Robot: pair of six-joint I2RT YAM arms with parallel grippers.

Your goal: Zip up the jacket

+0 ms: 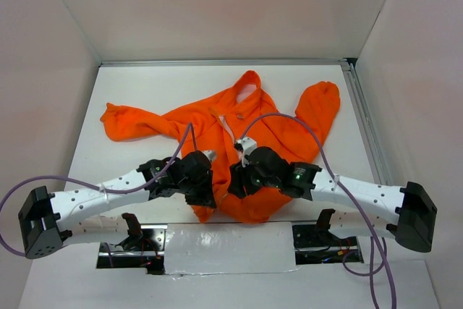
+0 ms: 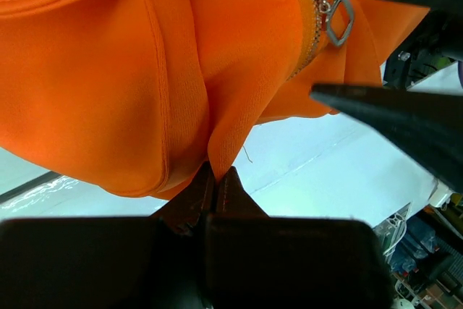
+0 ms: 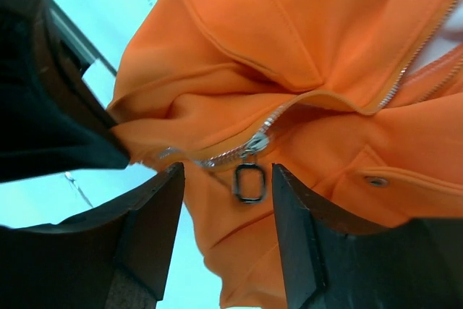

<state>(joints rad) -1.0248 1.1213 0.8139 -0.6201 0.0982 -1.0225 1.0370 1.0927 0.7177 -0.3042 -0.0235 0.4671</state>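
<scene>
The orange jacket [image 1: 289, 135] lies spread on the white table, collar toward the back. My left gripper [image 2: 215, 173] is shut on the jacket's bottom hem [image 2: 224, 135] beside the zipper. In the right wrist view the silver zipper slider [image 3: 255, 142] sits low on the zipper, its dark rectangular pull ring [image 3: 249, 182] hanging below it. My right gripper [image 3: 226, 176] is open, one finger on each side of the ring and neither touching it. Above the slider the zipper teeth [image 3: 405, 70] part. In the top view both grippers, left [image 1: 205, 195] and right [image 1: 236, 181], meet at the jacket's lower front.
White walls enclose the table [image 1: 145, 92] on three sides, with a metal rail [image 1: 365, 121] along the right. One sleeve [image 1: 134, 122] stretches left, the other [image 1: 318, 106] folds up at the right. Purple cables loop over both arms.
</scene>
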